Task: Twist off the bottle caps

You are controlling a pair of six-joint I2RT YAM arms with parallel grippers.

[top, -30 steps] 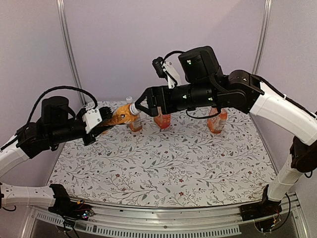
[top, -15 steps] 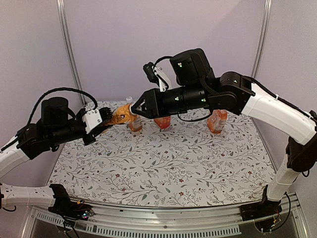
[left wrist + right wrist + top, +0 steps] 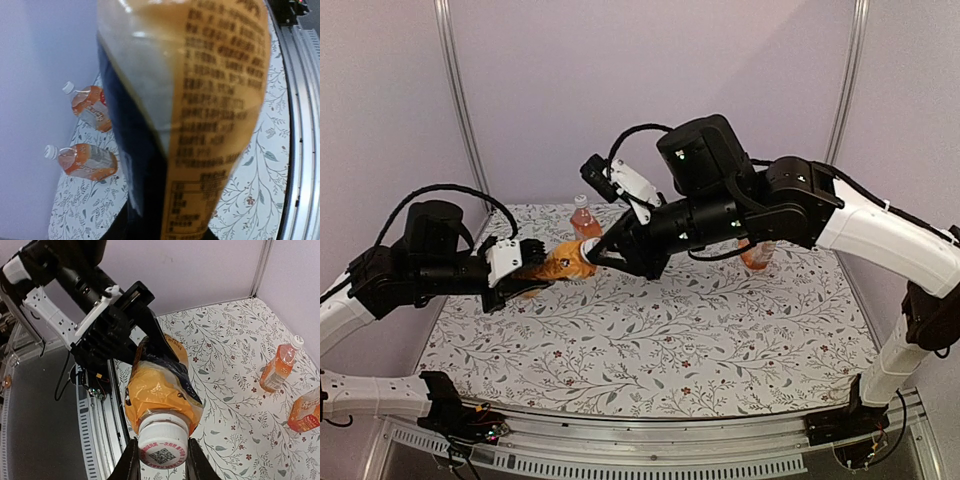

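Note:
A black-and-orange-labelled bottle (image 3: 560, 263) of orange drink hangs nearly level above the table, its body held in my shut left gripper (image 3: 525, 272). Its label (image 3: 210, 100) fills the left wrist view and hides the fingers there. My right gripper (image 3: 162, 460) is shut on the bottle's white cap (image 3: 162, 442), with a finger (image 3: 131, 462) pressed to each side. In the top view that right gripper (image 3: 594, 252) meets the bottle's neck. Another capped bottle (image 3: 582, 218) stands upright at the back.
Two more capped orange bottles (image 3: 90, 107) (image 3: 85, 161) stand on the flowered table cloth (image 3: 670, 340) near the back wall. One bottle (image 3: 757, 255) is partly hidden behind the right arm. The metal front rail (image 3: 95, 410) runs below the held bottle.
My right gripper went from open around the cap to shut on it. Both arms brought the bottle lower and nearer, and the right wrist turned.

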